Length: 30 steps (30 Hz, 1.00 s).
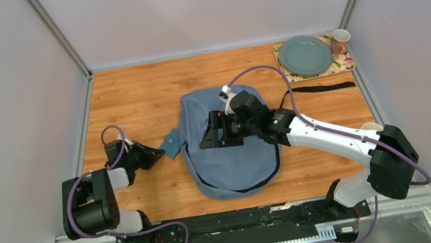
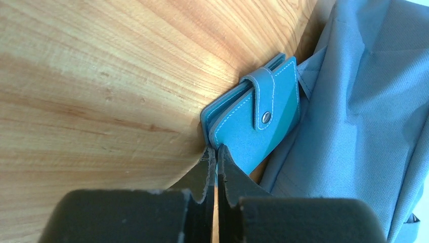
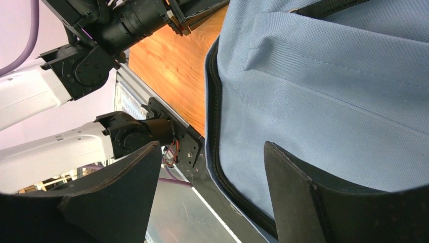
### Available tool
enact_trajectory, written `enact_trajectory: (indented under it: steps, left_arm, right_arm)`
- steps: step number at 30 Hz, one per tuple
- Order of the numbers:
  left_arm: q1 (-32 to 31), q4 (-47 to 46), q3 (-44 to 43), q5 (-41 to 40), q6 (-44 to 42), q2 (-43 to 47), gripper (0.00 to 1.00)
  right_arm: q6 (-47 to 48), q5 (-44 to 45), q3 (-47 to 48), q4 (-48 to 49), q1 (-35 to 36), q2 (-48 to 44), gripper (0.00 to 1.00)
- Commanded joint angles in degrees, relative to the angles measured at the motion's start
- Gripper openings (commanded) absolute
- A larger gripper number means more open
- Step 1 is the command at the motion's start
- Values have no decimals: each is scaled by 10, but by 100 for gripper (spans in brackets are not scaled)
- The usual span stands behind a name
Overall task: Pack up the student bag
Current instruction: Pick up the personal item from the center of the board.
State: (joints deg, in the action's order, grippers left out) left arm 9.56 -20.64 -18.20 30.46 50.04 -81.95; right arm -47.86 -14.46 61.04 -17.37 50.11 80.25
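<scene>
We read directions from the overhead view, with twelve o'clock away from the arm bases. The student bag point(image 1: 233, 165) lies flat in the middle of the table point(image 1: 129, 96). Its dark zip point(image 3: 215, 126) runs round the edge nearest us.

At the bag's nine o'clock a small blue wallet point(image 2: 253, 121) lies on the wood. Its snap tab is fastened, and its far edge rests against the bag's fabric. We take it to be the item meant for packing, set beside the bag within the left arm's reach.

The left gripper point(image 2: 216, 152) comes in low from eight o'clock. Its jaws are pressed together, with only a sliver of light between them, and their tips are at the wallet's near corner. The wallet is thicker than that gap, so we cannot tell whether any of it is pinched. We judge the grasp doubtful.

The right gripper point(image 3: 210, 152) hangs over the bag's middle with its jaws spread wide and nothing in them. We judge it is placed there to hold or lift the fabric while the wallet goes in.

A plate point(image 1: 305, 55) and a mug point(image 1: 339, 41) sit on a placemat point(image 1: 345, 65) at the table's one o'clock corner. A black strap point(image 1: 323, 87) lies at the bag's two o'clock.
</scene>
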Motion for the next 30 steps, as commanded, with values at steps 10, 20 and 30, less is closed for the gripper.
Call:
enact_trajectory:
  steps: [10,20,30]
  left_arm:
    - [-8,59,-22,-8,-57,92,0]
    - [17,119,-53,28,-60,222,0]
    - [37,130,-117,116,-37,299,0]
  right_arm:
    - [18,9,15,-9,1,2,76]
    - [13,-2,15,-2,1,-1,76]
    - [26,6,27,-7,0,-13,76]
